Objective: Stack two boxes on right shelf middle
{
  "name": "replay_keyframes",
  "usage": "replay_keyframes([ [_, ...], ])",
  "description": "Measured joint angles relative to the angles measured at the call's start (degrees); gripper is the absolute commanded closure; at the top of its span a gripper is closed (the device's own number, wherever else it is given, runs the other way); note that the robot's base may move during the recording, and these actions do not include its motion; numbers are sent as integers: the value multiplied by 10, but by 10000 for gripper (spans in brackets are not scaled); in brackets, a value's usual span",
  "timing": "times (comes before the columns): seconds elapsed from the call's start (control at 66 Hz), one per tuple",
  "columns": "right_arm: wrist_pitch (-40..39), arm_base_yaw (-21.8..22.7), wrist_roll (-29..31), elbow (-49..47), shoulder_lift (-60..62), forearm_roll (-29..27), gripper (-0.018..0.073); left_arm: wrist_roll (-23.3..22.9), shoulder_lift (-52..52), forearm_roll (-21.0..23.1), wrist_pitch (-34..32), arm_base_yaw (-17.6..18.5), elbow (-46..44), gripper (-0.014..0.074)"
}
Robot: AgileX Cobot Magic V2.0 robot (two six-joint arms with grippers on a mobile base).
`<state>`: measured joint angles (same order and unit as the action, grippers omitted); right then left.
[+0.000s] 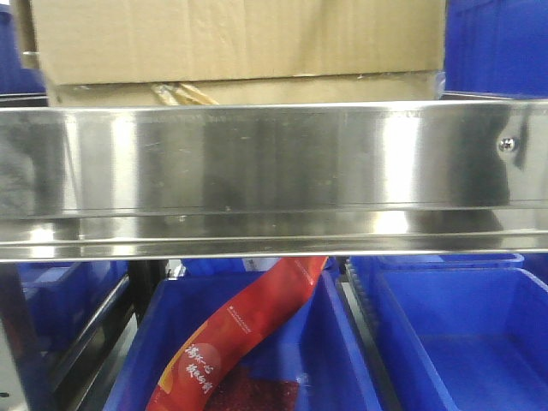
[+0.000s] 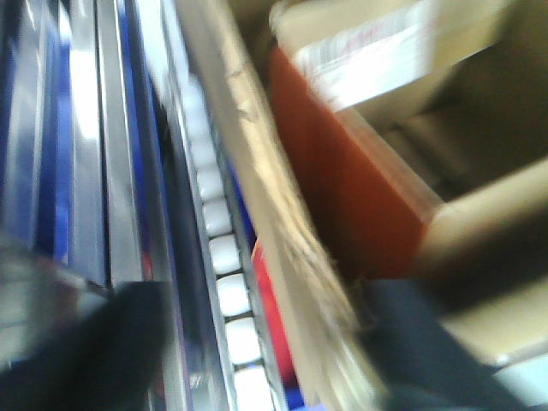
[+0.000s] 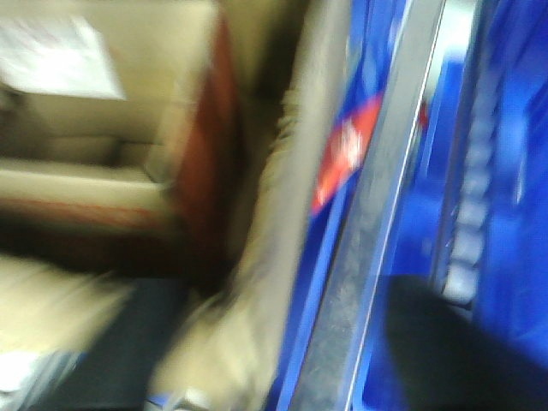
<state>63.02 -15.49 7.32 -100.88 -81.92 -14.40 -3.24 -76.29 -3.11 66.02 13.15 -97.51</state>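
Front view: tall cardboard box (image 1: pixel 240 38) sits on flat cardboard box (image 1: pixel 248 90), both on steel shelf (image 1: pixel 257 171) behind its rail; blue bins (image 1: pixel 445 334) below.

Left wrist: blurred; box wall (image 2: pixel 282 248) between dark left claw (image 2: pixel 257 360) fingers, grip uncertain.

Right wrist: blurred; right claw (image 3: pixel 282 377) state unclear.

Advice: square stack edges, withdraw slowly.

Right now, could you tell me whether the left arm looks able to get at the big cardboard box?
Probably yes. The left wrist view shows the box's torn cardboard edge running right past the left gripper, with nothing between them, though blur hides whether its dark fingers are touching it.
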Motion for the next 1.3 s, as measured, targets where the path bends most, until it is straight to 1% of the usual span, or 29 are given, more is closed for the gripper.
replay_keyframes([
  [0.091, -10, 0, 0, 26, 42, 0, 609, 0, 44, 3, -9, 0, 37, 643],
  [0.136, -19, 0, 0, 50, 66, 0, 674, 0, 71, 3, -18, 0, 68, 710],
  [0.182, -28, 0, 0, 77, 86, 0, 729, 0, 93, 3, -34, 0, 98, 708],
  [0.273, -52, 0, 6, 137, 129, 0, 711, 0, 149, 3, -73, 0, 172, 707],
  [0.409, -105, 0, 12, 243, 195, 3, 713, 0, 240, 3, -158, 0, 289, 707],
  [0.454, -134, 0, 15, 289, 226, 3, 713, 0, 280, 4, -199, 0, 341, 707],
  [0.621, -224, 0, 37, 446, 325, 4, 713, 0, 390, 5, -301, 0, 477, 707],
  [0.727, -291, 0, 48, 543, 392, 4, 713, 0, 453, 5, -339, 0, 552, 707],
  [0.818, -348, 0, 73, 627, 454, 4, 713, 0, 513, 5, -371, 0, 614, 707],
  [0.939, -415, 0, 86, 706, 524, 5, 713, 0, 579, 5, -429, 0, 679, 707],
  [1.075, -451, 0, 91, 750, 576, 5, 713, 0, 627, 5, -487, 0, 733, 707],
  [1.302, -467, 0, 91, 757, 589, 5, 713, 0, 649, 5, -504, 0, 750, 707],
])
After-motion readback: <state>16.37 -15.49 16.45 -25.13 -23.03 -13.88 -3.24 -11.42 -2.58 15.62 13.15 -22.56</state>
